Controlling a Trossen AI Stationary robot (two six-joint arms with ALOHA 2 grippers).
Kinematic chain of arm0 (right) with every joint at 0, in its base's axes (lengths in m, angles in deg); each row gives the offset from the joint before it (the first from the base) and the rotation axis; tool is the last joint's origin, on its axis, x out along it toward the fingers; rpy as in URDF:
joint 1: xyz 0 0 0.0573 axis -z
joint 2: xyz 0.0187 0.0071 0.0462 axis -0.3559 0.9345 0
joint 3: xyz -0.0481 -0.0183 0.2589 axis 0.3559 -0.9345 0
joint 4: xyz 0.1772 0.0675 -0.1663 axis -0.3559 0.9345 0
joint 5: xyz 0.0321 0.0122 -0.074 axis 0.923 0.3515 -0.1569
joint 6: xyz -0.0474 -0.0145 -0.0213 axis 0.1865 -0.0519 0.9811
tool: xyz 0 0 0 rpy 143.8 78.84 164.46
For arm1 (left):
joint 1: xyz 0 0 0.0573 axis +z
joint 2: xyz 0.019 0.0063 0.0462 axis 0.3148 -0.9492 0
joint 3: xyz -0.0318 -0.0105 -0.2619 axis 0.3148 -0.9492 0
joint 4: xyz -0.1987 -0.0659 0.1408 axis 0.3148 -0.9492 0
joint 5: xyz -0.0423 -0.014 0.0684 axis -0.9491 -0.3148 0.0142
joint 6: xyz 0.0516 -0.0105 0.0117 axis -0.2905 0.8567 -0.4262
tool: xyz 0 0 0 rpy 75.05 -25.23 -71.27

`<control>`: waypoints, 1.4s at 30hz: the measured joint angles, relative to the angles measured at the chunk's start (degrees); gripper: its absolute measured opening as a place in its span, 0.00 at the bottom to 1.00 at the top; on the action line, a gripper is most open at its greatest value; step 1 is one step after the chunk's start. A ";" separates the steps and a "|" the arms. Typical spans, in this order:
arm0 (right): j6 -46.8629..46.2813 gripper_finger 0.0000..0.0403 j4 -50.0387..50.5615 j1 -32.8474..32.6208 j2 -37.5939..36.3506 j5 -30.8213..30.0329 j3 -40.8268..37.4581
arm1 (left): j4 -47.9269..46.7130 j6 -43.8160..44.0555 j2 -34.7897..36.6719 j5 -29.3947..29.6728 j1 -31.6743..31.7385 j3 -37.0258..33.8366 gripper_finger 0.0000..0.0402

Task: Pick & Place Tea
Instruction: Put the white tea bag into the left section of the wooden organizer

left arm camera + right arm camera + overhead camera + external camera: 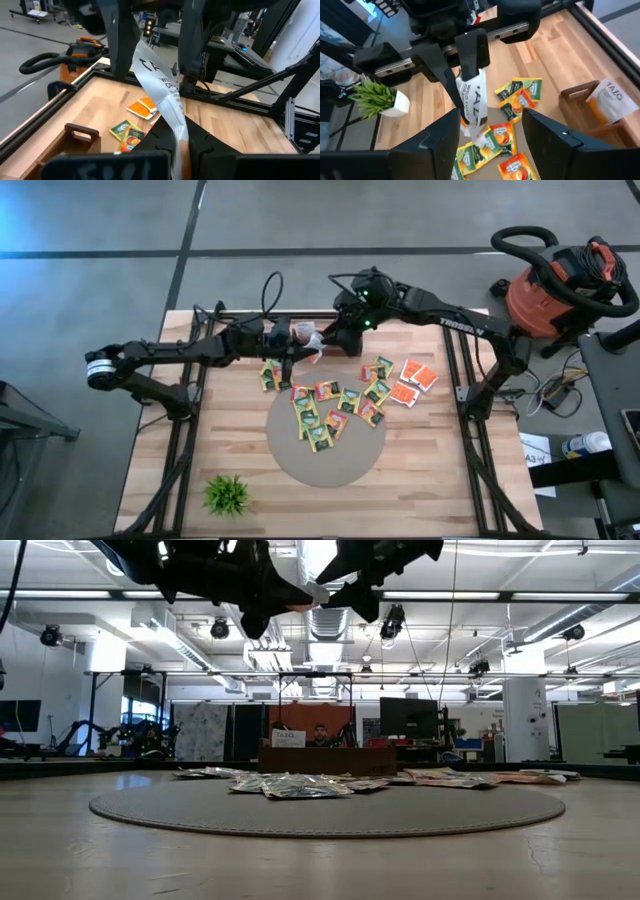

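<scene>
We judge sorting barely begun: the left end effector point(312, 346) grips a white sachet point(318, 340) aloft near the bench's far edge, the right end effector point(335, 340) spread, the tea point(330, 408) scattered mid-bench.

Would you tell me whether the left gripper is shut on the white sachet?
Yes, shut on it. The left gripper pinches the white sachet, which hangs above the table; the right gripper is open beside it.
</scene>
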 joint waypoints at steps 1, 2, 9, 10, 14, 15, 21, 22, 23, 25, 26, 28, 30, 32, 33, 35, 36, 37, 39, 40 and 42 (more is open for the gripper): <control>0.01 0.52 0.02 -0.03 0.36 0.50 0.00 | 0.00 0.02 -0.02 0.00 0.00 0.00 0.03; -0.01 0.52 -0.18 -0.15 0.78 0.62 0.00 | 0.04 0.04 0.00 0.00 0.00 0.00 0.03; 0.08 0.48 -3.38 -0.25 1.35 0.77 -0.04 | -1.46 0.00 0.00 0.00 0.00 -0.03 0.03; 0.29 0.46 -3.53 -0.23 1.36 0.77 -0.04 | -1.69 -0.02 -0.02 0.00 0.00 -0.04 0.03; 1.53 0.33 -3.52 -0.42 1.80 0.51 -0.07 | -1.59 -0.15 -0.02 0.00 0.00 -0.04 0.03; 1.58 0.30 -3.52 -0.45 1.88 0.51 -0.07 | -1.90 -0.14 -0.02 0.09 0.00 -0.04 0.03; 2.82 0.08 -3.44 -0.45 2.12 0.39 -0.07 | -2.44 -0.13 -0.02 2.28 0.02 -0.09 0.03; 3.63 0.05 -3.44 -0.45 2.18 0.20 -0.07 | -2.61 -0.11 -0.02 2.94 0.02 -0.09 0.03; 4.47 0.04 -3.45 -0.45 2.20 -0.02 -0.07 | -2.78 0.23 -0.02 3.23 0.02 -0.09 0.03; 5.80 0.03 -3.41 -0.54 2.20 -1.11 -0.07 | -3.15 1.82 -0.02 3.83 0.02 -0.09 0.04; 6.44 0.03 -3.38 -0.60 2.20 -1.52 -0.07 | -3.50 3.32 -0.02 3.93 0.02 -0.09 0.06; 7.67 0.02 -3.18 -0.65 2.20 -2.52 -0.07 | -4.07 5.75 -0.02 3.99 0.02 -0.09 0.12; 8.68 0.02 -3.21 -0.60 2.20 -2.80 -0.07 | -5.00 6.40 -0.02 4.15 0.04 -0.09 0.18; 9.61 0.02 -3.33 -0.60 2.20 -3.68 -0.07 | -7.58 6.49 0.10 6.26 0.02 -0.09 0.25; 10.37 0.02 -3.34 -0.60 2.20 -4.98 -0.07 | -9.57 6.39 0.32 7.67 0.00 -0.09 0.27; 12.73 0.02 -3.28 -0.60 2.20 -7.91 -0.07 | -13.99 6.49 1.08 10.43 0.01 -0.09 0.32; 14.11 0.02 -3.28 -0.60 2.20 -9.20 -0.07 | -16.55 7.21 1.78 11.76 0.01 -0.09 0.33; 15.46 0.02 -3.32 -0.60 2.28 -10.23 -0.07 | -18.95 8.19 2.49 12.81 0.02 -0.09 0.34; 17.74 0.02 -3.68 -0.50 2.91 -11.70 -0.04 | -20.68 9.44 4.34 13.62 0.04 -0.66 0.35; 18.57 0.02 -3.56 -0.29 3.49 -11.92 -0.04 | -20.87 9.87 5.64 13.62 -0.05 -1.43 0.35; 19.65 0.02 -4.17 -0.15 5.42 -11.98 0.00 | -20.92 11.12 8.51 14.14 -0.34 -3.00 0.35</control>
